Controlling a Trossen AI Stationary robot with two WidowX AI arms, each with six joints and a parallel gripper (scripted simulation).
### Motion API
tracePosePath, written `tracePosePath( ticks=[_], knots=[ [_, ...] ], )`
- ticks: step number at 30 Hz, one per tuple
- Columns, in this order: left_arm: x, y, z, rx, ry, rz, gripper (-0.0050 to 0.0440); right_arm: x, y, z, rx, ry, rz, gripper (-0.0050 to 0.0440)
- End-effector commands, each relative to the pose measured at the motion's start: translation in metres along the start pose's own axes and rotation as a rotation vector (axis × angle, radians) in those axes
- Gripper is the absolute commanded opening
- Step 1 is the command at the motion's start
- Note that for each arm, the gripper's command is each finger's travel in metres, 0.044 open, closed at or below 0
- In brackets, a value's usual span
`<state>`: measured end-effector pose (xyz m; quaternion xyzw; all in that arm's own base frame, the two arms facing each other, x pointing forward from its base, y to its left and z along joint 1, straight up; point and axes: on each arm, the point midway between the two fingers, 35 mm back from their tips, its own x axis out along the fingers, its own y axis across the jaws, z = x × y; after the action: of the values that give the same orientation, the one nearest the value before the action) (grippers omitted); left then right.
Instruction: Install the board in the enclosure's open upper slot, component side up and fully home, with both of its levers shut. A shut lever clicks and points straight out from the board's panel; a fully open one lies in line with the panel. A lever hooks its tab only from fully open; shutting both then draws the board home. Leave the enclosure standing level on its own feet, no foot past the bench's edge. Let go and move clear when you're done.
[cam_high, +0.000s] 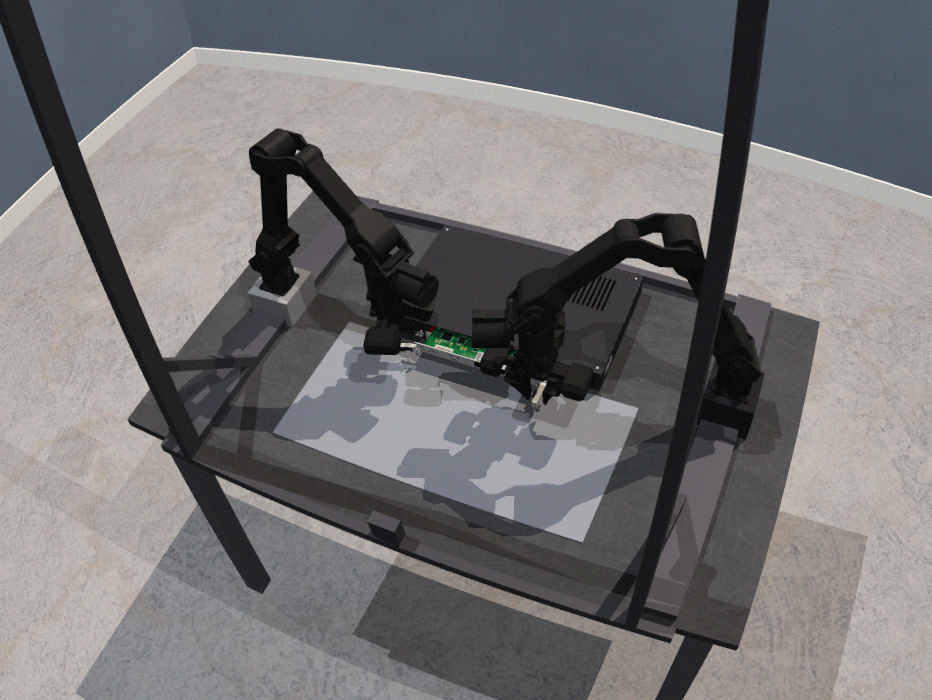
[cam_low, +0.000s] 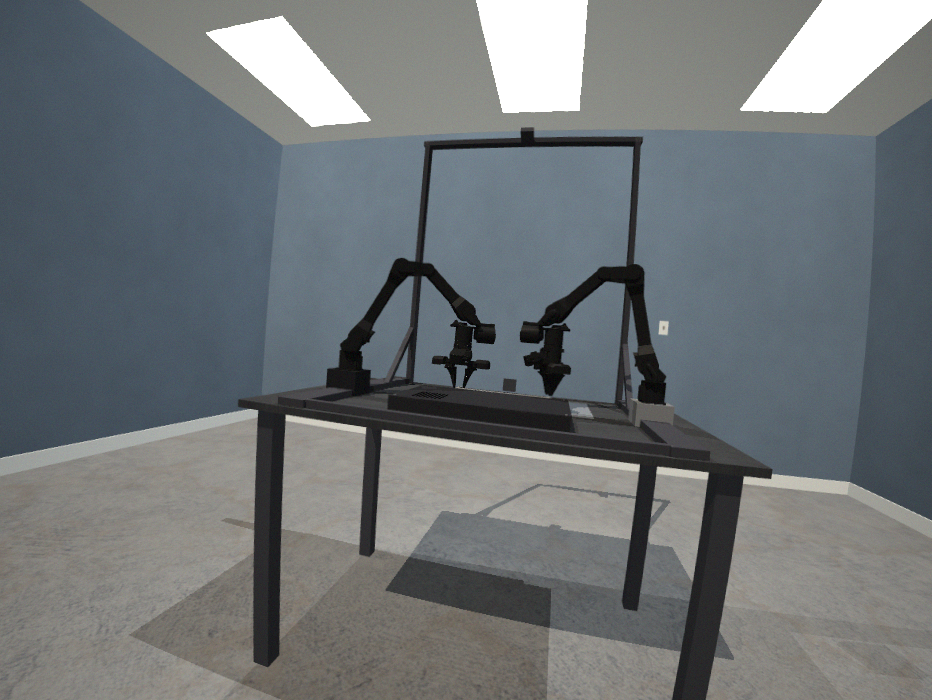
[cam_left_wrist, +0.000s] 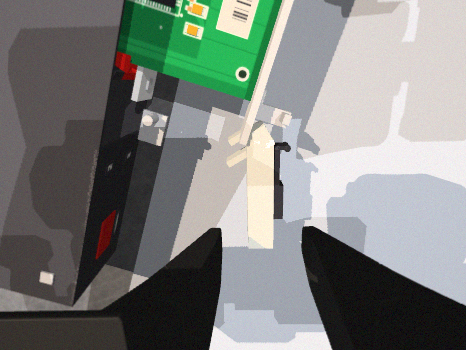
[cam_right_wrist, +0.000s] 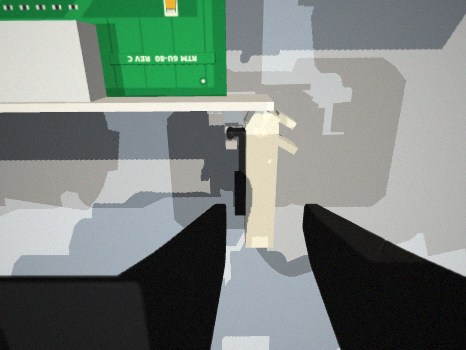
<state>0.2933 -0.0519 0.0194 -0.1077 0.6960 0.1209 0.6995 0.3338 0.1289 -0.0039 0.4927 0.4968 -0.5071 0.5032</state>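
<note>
Flanking one green board (cam_high: 454, 342) (cam_left_wrist: 200, 47) (cam_right_wrist: 160, 60): two grippers (cam_high: 410, 348) (cam_high: 536, 391) (cam_low: 551, 393) (cam_low: 459, 385) (cam_left_wrist: 262, 229) (cam_right_wrist: 265, 205), two cream levers (cam_high: 407, 345) (cam_high: 539, 392) (cam_left_wrist: 260, 195) (cam_right_wrist: 261, 190).

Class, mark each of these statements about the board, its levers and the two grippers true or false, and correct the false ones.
1. The board is already fully home. False: green board shows between the enclosure and the panel.
2. The board's component side faces up. True.
3. Both levers stand at the same angle to the panel. False: the right gripper's lever points straight out; the left gripper's lever lies closer to in line.
4. The left gripper is clamped on a lever. False: it is open, holding nothing.
5. The right gripper is open. True.
</note>
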Motion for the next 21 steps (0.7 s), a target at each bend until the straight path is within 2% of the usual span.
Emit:
tracePosePath(
  ticks=[1,3,5,8,10,12,19,21],
  knots=[
    [0.0113,-0.0013,-0.0008,-0.006,0.003,-0.004,0.0145,0.0055,0.0013,-0.0012,0.001,0.004,0.007,0.0124],
    [0.0142,-0.0012,-0.0008,-0.006,0.003,-0.004,0.0136,0.007,0.0018,-0.0016,0.002,0.004,0.007,0.0111],
    [0.0171,-0.0012,-0.0007,-0.006,0.003,-0.004,0.0123,0.005,0.0035,-0.0023,0.002,0.007,0.014,0.0073],
    [0.0174,-0.0022,0.0011,-0.006,-0.002,-0.007,0.011,-0.0003,0.006,-0.003,0.001,0.011,0.029,0.0053],
    [0.0174,-0.0022,0.0011,-0.006,-0.002,-0.007,0.011,-0.0003,0.006,-0.003,0.001,0.011,0.029,0.0053],
    [0.0136,-0.0028,0.0026,-0.006,-0.014,-0.013,0.0073,-0.0003,0.0059,-0.0029,0.001,0.011,0.029,0.0047],
    [0.0129,-0.0023,0.0033,-0.004,-0.017,-0.011,0.0027,-0.0007,0.003,-0.0017,0.002,0.01,0.027,0.0],
    [0.0109,-0.0015,0.0027,-0.005,-0.023,-0.015,0.0013,-0.003,0.0032,-0.0021,-0.017,0.014,0.033,0.001]
  ],
)
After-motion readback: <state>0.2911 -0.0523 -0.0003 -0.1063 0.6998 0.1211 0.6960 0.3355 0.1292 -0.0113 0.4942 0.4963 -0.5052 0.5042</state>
